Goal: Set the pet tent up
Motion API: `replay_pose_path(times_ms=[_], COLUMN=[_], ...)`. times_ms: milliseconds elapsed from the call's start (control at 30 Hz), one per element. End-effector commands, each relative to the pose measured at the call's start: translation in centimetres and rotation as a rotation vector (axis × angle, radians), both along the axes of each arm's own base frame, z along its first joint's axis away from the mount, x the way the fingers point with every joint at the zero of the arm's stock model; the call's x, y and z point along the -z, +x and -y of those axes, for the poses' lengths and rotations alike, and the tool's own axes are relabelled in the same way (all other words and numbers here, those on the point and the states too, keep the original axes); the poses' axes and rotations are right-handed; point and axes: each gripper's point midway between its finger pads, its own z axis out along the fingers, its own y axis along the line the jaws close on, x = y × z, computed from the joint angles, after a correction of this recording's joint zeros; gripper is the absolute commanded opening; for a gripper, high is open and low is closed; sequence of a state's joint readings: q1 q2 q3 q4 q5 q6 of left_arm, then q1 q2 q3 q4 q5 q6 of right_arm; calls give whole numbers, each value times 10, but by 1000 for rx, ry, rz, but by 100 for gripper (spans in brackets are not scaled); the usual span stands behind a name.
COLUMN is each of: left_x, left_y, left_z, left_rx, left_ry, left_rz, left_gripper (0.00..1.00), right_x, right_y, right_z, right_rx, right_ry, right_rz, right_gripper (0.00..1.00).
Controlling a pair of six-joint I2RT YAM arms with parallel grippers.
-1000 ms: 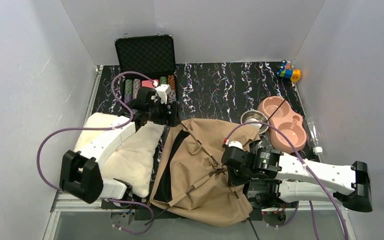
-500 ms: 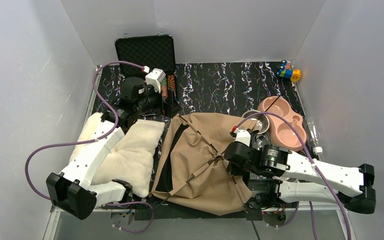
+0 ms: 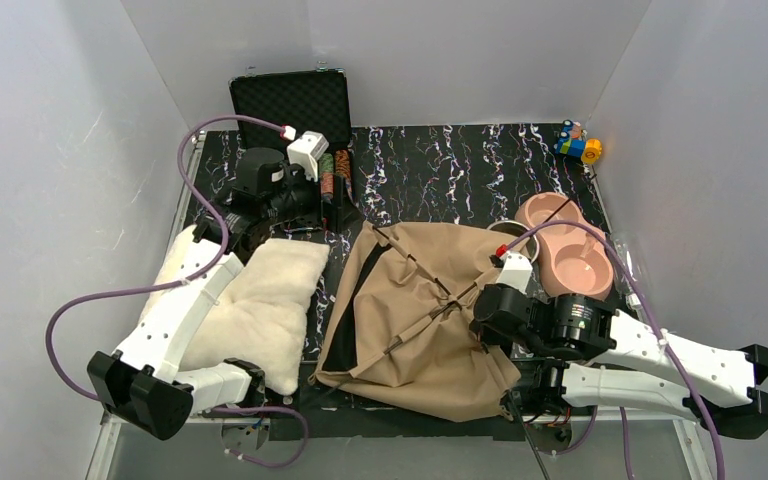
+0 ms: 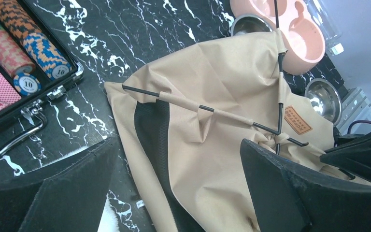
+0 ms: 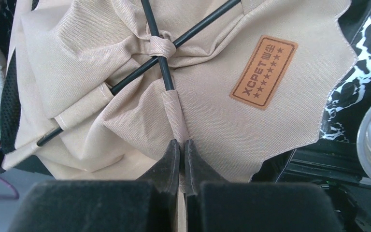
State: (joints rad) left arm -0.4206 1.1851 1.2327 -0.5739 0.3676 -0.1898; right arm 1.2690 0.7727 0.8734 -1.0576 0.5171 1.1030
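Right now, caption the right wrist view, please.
Right gripper pinches a pole sleeve of the pet tent near its XCPET label.

The pet tent (image 3: pixel 430 320) is matt tan canvas, coarsely woven and heavily creased. Its thin poles (image 5: pixel 165 72) are smooth black with a slight sheen, and 1 panel (image 4: pixel 149 128) is black mesh. The brown label patch (image 5: pixel 263 71) looks like leather, with letters printed in a darker brown. The cushion (image 3: pixel 260 305) is fluffy cream fleece. The table (image 3: pixel 440 165) is glossy black with white marbled veins. The double feeding dish (image 3: pixel 570 255) looks like smooth pink plastic. A bowl (image 4: pixel 324 98) is polished metal. The open case (image 3: pixel 290 110) is lined with dimpled black foam.
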Motion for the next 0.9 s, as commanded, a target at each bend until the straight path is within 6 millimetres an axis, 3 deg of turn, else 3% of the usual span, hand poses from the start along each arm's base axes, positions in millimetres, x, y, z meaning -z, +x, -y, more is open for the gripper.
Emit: replay_pose_path(times_ms=[0,267,400,600,867], left_x=[-42,-72,-73,-47,4], left_y=[-10,-9,-19,-25,-50], left_z=[-5,-26,-20,-10,20], left_rx=[13,-64,-33,12,174], left_ry=[-19,48,-2,-24,-57], left_rz=[90,144,137,70,-40], left_gripper=[98,98,98,98,98], right_x=[-28,-50,-62,-77,-30], right_y=[26,35,46,70,79], right_z=[16,32,15,-29,-64], right_rx=[120,161,146,114,146], right_ry=[-7,-1,67,122,69], right_rz=[130,203,272,386,320], right_gripper=[1,1,1,1,1])
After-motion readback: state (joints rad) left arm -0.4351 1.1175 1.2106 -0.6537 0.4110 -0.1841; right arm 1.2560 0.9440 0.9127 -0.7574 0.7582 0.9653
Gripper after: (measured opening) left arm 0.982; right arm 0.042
